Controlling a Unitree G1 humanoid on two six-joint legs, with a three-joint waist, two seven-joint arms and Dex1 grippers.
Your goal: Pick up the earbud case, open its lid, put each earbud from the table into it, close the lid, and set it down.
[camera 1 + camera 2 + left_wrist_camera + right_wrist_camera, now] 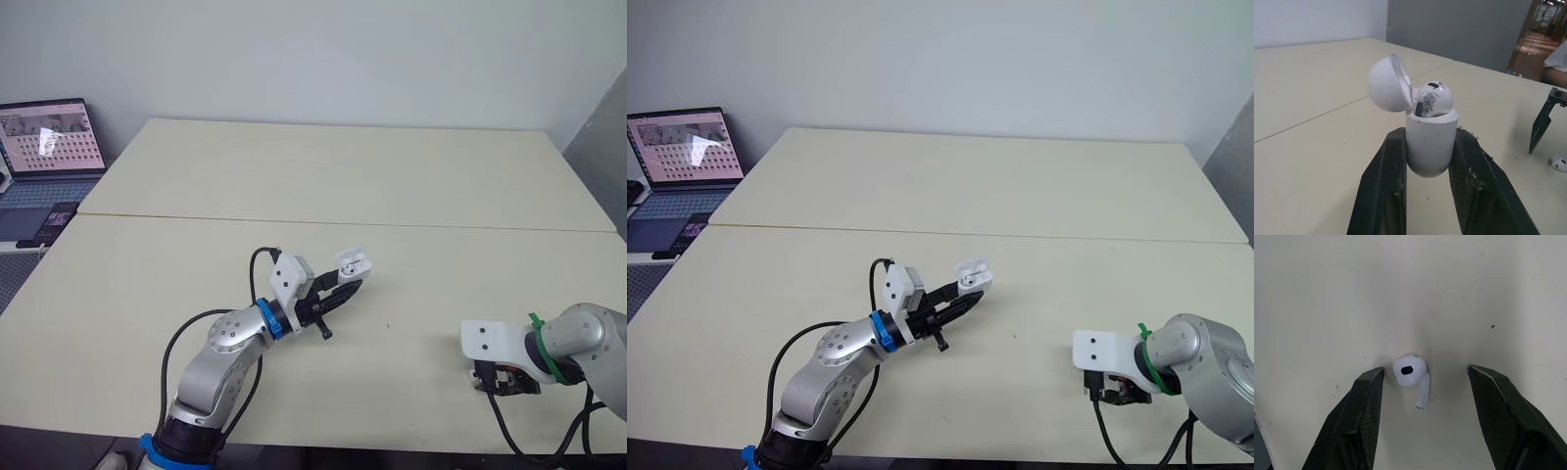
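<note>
My left gripper (345,284) is shut on the white earbud case (1431,142), held a little above the table's front middle. Its lid (1386,83) is tipped back open, and one earbud (1434,98) sits in the case with its head sticking up. The other white earbud (1410,371) lies on the table at the front right. My right gripper (1425,371) points down over it, open, one finger on each side and neither touching it. The left wrist view also catches that earbud (1558,162) beside a right finger (1542,120).
The cream table (294,176) has a seam running across its middle. An open laptop (49,142) stands off the table's far left corner on a lower surface, with a dark flat device (49,223) beside it. The table's front edge lies just in front of the right gripper.
</note>
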